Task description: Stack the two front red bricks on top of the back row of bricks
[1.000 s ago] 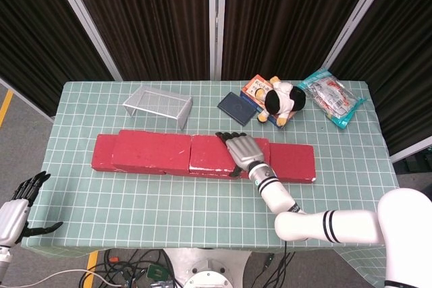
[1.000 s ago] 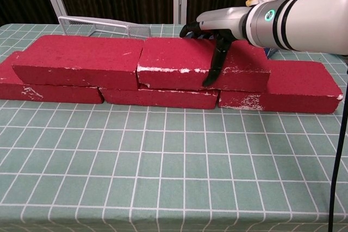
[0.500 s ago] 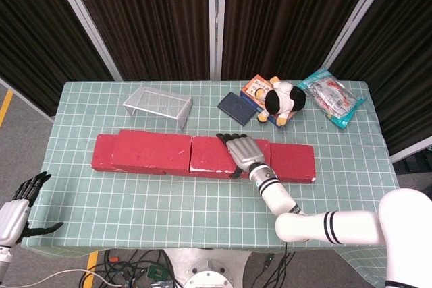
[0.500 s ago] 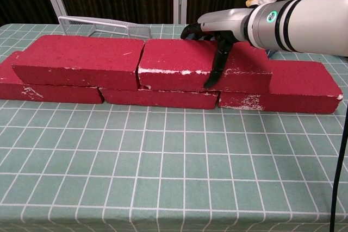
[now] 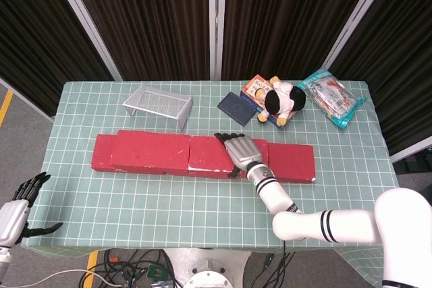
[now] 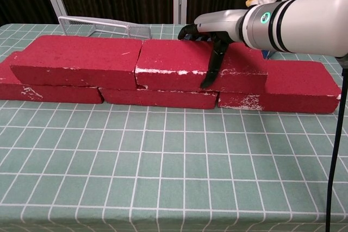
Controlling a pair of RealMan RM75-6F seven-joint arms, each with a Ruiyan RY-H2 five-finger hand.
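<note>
Upper right brick (image 6: 179,63) under right hand (image 6: 213,31), atop back row (image 6: 163,97).

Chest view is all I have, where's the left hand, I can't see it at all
Observer: The left hand hangs off the table's front left corner, fingers apart, holding nothing.
Operator: What's behind the bricks on the right?
Observer: A plush toy lies on a box, with a dark blue case to their left and a snack packet to their right.
Operator: How is the right hand placed on the upper right brick?
Observer: From above, the right hand lies over the upper right brick, covering its right end.
</note>
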